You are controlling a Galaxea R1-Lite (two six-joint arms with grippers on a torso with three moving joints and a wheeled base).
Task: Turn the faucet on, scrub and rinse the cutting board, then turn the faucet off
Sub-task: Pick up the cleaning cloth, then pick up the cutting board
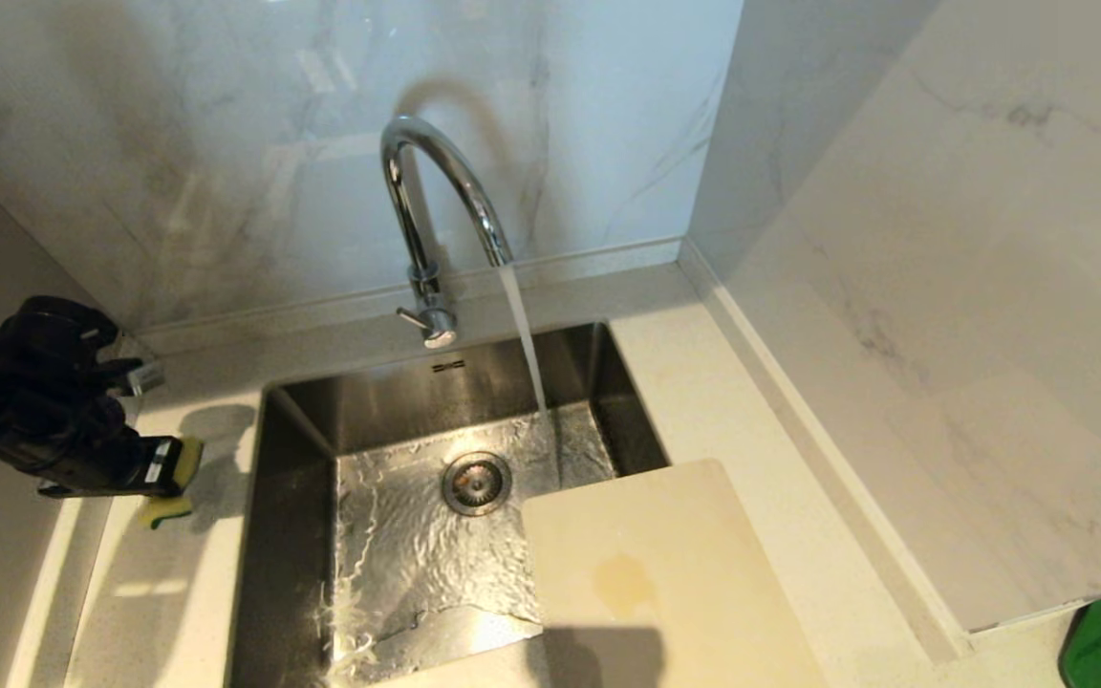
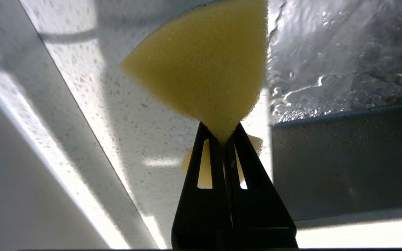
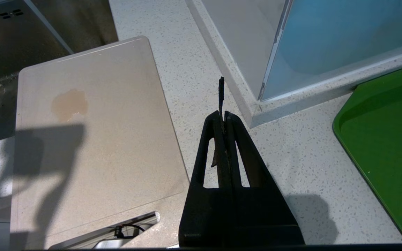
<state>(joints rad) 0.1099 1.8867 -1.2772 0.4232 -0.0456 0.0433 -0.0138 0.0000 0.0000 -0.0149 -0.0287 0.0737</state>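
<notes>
One stained cream cutting board [image 1: 665,583]

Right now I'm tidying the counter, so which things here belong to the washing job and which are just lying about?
In the job:
- faucet, running
- cutting board, stained, overhanging the sink
- sponge, pinched in the left pincer

Lying about:
- green tray
- right pincer, idle above the counter

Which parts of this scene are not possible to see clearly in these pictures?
- Cutting board: near end cut off by the head view's bottom edge; the right gripper covers one corner in its wrist view.
- Sponge: the left gripper hides the pinched middle.
- Green tray: mostly outside both views.
- Faucet lever: too small to read its position.
</notes>
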